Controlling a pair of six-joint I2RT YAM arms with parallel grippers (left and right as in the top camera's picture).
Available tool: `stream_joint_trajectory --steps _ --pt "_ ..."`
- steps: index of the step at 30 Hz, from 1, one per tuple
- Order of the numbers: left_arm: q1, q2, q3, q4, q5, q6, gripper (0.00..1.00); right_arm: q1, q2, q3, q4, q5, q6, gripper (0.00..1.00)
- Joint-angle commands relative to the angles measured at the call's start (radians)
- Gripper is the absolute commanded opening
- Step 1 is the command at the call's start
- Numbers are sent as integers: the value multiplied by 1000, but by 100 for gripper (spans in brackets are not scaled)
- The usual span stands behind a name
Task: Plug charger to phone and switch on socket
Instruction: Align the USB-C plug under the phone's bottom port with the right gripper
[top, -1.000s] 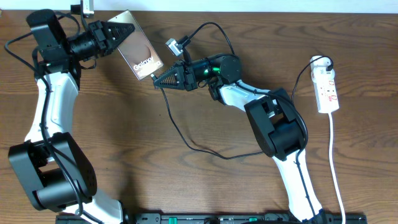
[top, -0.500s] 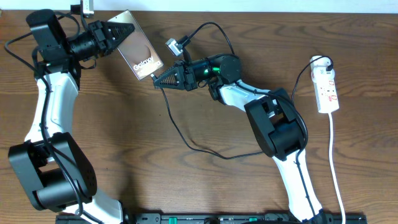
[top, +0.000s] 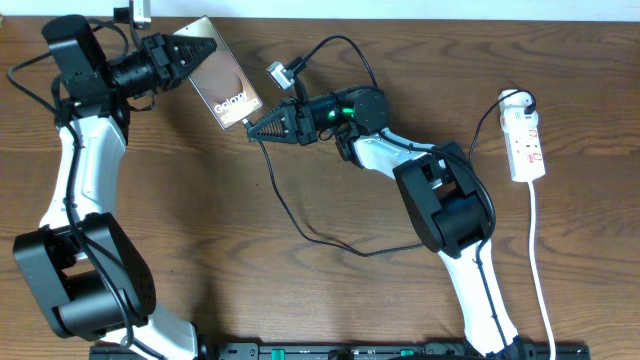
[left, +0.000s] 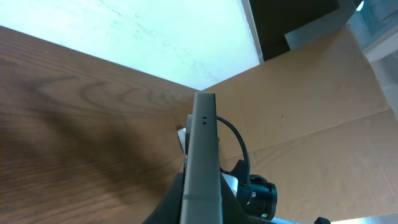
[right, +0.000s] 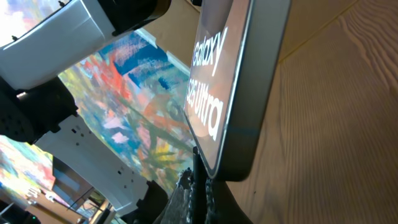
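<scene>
My left gripper (top: 196, 52) is shut on the phone (top: 224, 86), a brownish slab with white "Galaxy" text, and holds it tilted above the table at the upper left. The left wrist view shows the phone's grey edge (left: 203, 155) between my fingers (left: 202, 205). My right gripper (top: 256, 129) is shut on the charger's plug tip (right: 198, 177), right at the phone's lower end (right: 239, 93). The charger's thin black cable (top: 300, 225) loops across the table. The socket (top: 524, 143), a white power strip with red marks, lies at the far right.
The socket's white cord (top: 540, 270) runs down the right side to the table's front edge. A small metal clip-like part (top: 278, 72) sits above my right gripper. Cardboard (left: 311, 93) stands behind the table.
</scene>
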Motion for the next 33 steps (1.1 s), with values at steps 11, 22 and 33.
stream_joint_trajectory --steps 11,22,33 --pt "-5 -11 11 1 66 -9 8 -13 -9 20 4 140 48 1" --pt "-5 -11 11 1 66 -9 8 -4 -9 20 4 237 73 1" --pt "-29 -11 11 1 18 -10 8 0 -9 20 3 237 72 1"
